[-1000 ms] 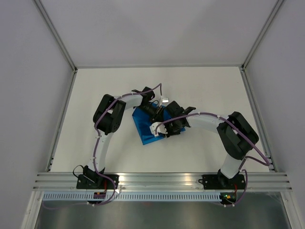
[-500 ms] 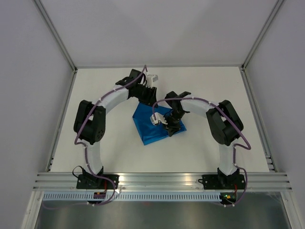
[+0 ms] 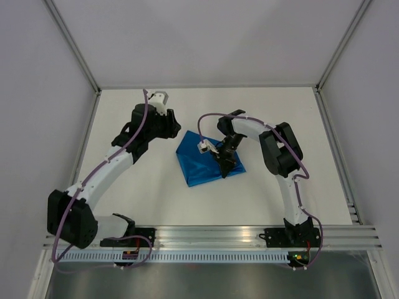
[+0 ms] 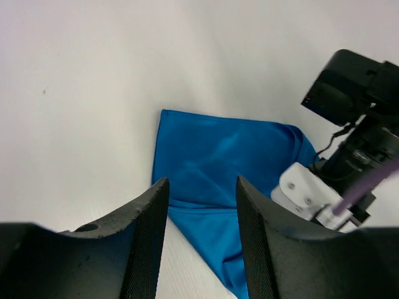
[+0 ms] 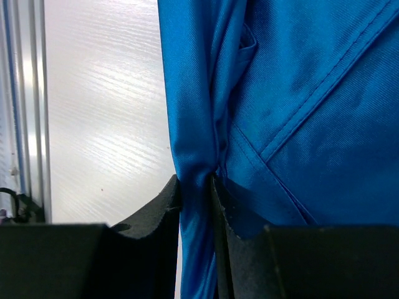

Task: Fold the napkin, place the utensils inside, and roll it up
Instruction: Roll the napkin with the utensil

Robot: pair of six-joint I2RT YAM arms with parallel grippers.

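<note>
The blue napkin (image 3: 201,163) lies folded and bunched in the middle of the white table. It also shows in the left wrist view (image 4: 218,156) and fills the right wrist view (image 5: 305,93). My right gripper (image 3: 224,166) is over the napkin's right part, its jaws shut on a rolled fold of the cloth (image 5: 196,187). My left gripper (image 3: 174,129) is open and empty, a little left of and behind the napkin's far corner; its fingers (image 4: 144,249) frame the cloth from above. No utensils are in view.
The white table is bounded by aluminium rails (image 3: 81,156) on the left, right and back, with white walls beyond. The arms' base rail (image 3: 206,235) runs along the near edge. The right arm's wrist (image 4: 349,118) hangs over the napkin's right side.
My left arm has pulled back from over the napkin to its left, and its elbow has swung low and left. My right gripper has stayed on the napkin's right part.
</note>
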